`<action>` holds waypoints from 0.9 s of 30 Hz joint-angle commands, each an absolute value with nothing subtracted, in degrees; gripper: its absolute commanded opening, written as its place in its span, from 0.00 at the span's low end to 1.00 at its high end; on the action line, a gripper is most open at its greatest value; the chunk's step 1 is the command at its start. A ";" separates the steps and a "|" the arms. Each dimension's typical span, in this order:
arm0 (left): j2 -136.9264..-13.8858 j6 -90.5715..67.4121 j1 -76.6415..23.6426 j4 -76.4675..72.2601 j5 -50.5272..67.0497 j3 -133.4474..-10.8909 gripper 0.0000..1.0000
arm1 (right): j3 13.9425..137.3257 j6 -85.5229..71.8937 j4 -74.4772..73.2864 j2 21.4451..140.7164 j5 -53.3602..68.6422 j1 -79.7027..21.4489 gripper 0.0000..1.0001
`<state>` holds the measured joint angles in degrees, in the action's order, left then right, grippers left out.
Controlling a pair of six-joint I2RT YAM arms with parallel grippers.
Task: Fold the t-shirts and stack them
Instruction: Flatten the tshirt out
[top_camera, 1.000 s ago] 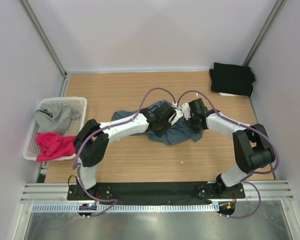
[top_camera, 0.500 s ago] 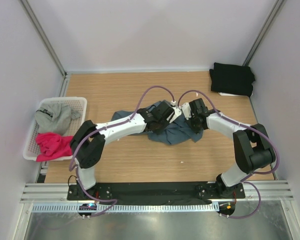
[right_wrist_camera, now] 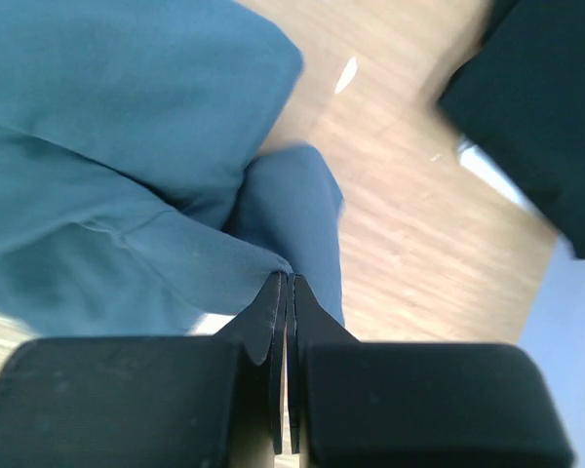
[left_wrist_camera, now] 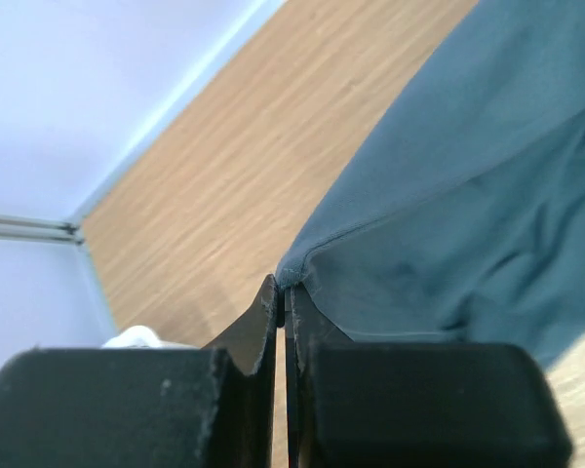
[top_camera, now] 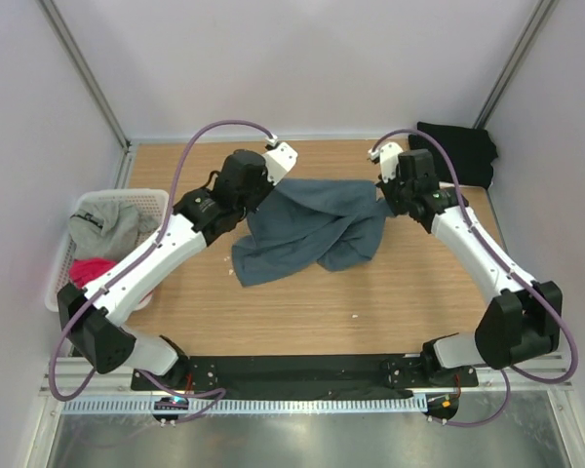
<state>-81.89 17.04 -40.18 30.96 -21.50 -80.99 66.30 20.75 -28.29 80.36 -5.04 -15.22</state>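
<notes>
- In the top view, a slate blue-grey t-shirt (top_camera: 312, 229) of soft cloth is pinched at its two far corners by the left gripper (top_camera: 273, 183) and the right gripper (top_camera: 384, 198). Its far edge is drawn out between them, while its near part is seen rumpled on the wooden table (top_camera: 302, 302).
- A black t-shirt (top_camera: 455, 153), folded into a compact block, is set in the far right corner. A light grey t-shirt (top_camera: 102, 229) with dark print and a bright pink t-shirt (top_camera: 90, 270) are left bunched in the white slatted plastic basket (top_camera: 162, 198) at the left edge.
- In the left wrist view, the left gripper (left_wrist_camera: 281, 292) is shown with its jaws clamped on a hemmed corner of the slate blue-grey t-shirt (left_wrist_camera: 468, 195).
- In the right wrist view, the right gripper (right_wrist_camera: 288, 283) is likewise shown with its jaws closed on a corner of that shirt (right_wrist_camera: 107, 146), with the black t-shirt (right_wrist_camera: 526, 107) seen beyond.
- Progress is judged to be well under half. One shirt appears folded (the stack so far is that single garment), the second is only being spread with no fold made, and two are untouched.
</notes>
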 commanded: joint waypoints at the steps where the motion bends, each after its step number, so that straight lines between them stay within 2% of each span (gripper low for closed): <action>1: -79.11 21.09 -38.68 31.03 -24.52 -83.84 0.00 | 71.10 19.60 -29.18 74.45 -5.19 -15.03 0.01; 9: -75.76 24.17 -35.25 31.11 -27.33 -88.50 0.00 | 78.04 20.04 -38.31 67.24 -0.71 -14.94 0.01; 16: -74.71 24.87 -32.87 32.70 -26.98 -90.89 0.00 | 80.77 23.81 -52.00 64.24 15.27 -15.03 0.03; 19: -74.97 25.49 -32.70 30.77 -27.51 -87.73 0.00 | 80.07 25.57 -58.60 67.58 26.87 -15.03 0.16; 20: -75.32 25.49 -32.70 29.98 -27.51 -87.02 0.00 | 79.46 26.45 -59.49 68.72 32.03 -15.03 0.32; 22: -75.50 24.88 -32.52 29.10 -27.07 -84.65 0.00 | 79.19 26.81 -59.33 69.69 33.92 -15.03 0.48; 25: -76.72 23.82 -32.34 27.78 -25.49 -81.67 0.00 | 78.05 24.09 -50.59 70.75 26.22 -14.94 0.56; 27: -77.78 23.29 -32.34 27.42 -24.44 -80.43 0.00 | 77.52 22.86 -46.08 73.46 21.21 -15.03 0.56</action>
<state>-76.55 24.12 -32.75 30.65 -25.85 -82.00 77.36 24.84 -54.19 71.77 25.41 -15.22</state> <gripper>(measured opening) 0.009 0.560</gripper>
